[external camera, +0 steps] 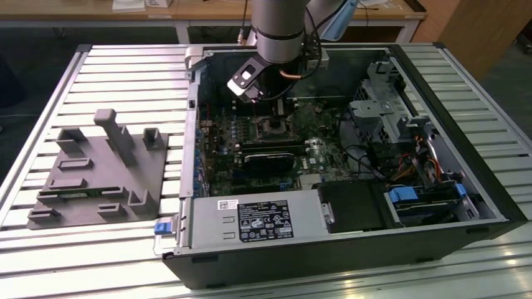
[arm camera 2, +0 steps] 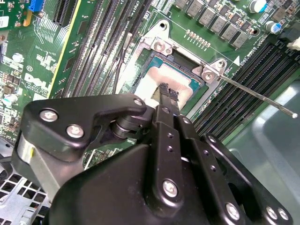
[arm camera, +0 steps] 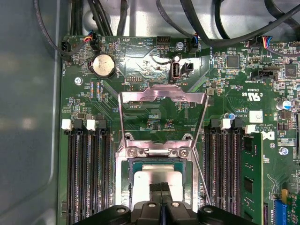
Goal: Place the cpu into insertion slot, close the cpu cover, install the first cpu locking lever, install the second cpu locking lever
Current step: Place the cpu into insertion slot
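The end effector (arm camera 2: 167,91) reaches down inside the open computer case (external camera: 492,187), which lies on the slatted counter (external camera: 124,68). Its fingers are drawn together with nothing visible between them, and their tips sit on or just above the top of the cpu (arm camera: 157,174). In both wrist views the cpu lies inside the insertion slot (arm camera: 127,174), its silver face up and its edges roughly parallel to the slot's metal rim. The cpu cover (arm camera: 161,95) is swung open, its window frame standing back from the slot over the green board. A thin locking lever (arm camera 2: 253,96) juts out free at one side of the slot, unlatched. By the look of it, the step in hand is the seating of the chip, and it appears nearly or fully done. I cannot tell whether the tips actually press on the chip or hover a hair above it. To do this step well, any touch should be light and straight down. The chip should drop into the slot under its own weight, and a sideways drag could scrape the contacts beneath it. It is worth checking that all four edges sit level against the rim, with no corner riding high. The fingers should move vertically, clear of the loose lever wire and of the long memory slots (arm camera: 86,173) on either side.
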`<state>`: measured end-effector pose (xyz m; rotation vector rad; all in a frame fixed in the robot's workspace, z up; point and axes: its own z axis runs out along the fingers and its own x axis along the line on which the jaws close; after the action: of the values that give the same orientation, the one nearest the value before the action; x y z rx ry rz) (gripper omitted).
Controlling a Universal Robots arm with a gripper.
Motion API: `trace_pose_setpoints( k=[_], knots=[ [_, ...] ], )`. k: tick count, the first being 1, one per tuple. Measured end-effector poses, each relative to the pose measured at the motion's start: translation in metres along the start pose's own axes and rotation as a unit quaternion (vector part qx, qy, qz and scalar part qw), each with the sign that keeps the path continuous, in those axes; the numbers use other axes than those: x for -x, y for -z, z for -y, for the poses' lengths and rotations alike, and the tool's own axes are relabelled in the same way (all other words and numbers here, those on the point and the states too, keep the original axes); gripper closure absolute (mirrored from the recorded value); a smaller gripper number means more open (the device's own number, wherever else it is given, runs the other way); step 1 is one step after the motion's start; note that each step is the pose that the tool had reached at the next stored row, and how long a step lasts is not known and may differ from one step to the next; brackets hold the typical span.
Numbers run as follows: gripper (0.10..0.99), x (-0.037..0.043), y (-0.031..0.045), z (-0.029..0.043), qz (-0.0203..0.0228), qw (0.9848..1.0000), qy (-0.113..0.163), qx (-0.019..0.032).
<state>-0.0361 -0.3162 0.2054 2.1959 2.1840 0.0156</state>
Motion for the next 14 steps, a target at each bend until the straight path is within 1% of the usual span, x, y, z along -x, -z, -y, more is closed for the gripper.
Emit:
trace_pose_setpoints(
  k=[3,4,7,9,14],
  knots=[
    [0.980,0.0000,0.0000,0.0001,0.0000,1.0000,0.000,0.0001],
    [0.980,0.0000,0.0001,0.0004,0.0000,1.0000,0.000,0.0010],
    [0.980,0.0000,-0.0006,0.0007,0.0000,1.0000,0.001,0.0058],
    [0.980,0.0000,-0.0015,0.0007,-0.0002,1.0000,0.005,0.0078],
    [0.980,0.0003,-0.0024,0.0011,-0.0024,0.9997,0.021,0.0091]
  ],
)
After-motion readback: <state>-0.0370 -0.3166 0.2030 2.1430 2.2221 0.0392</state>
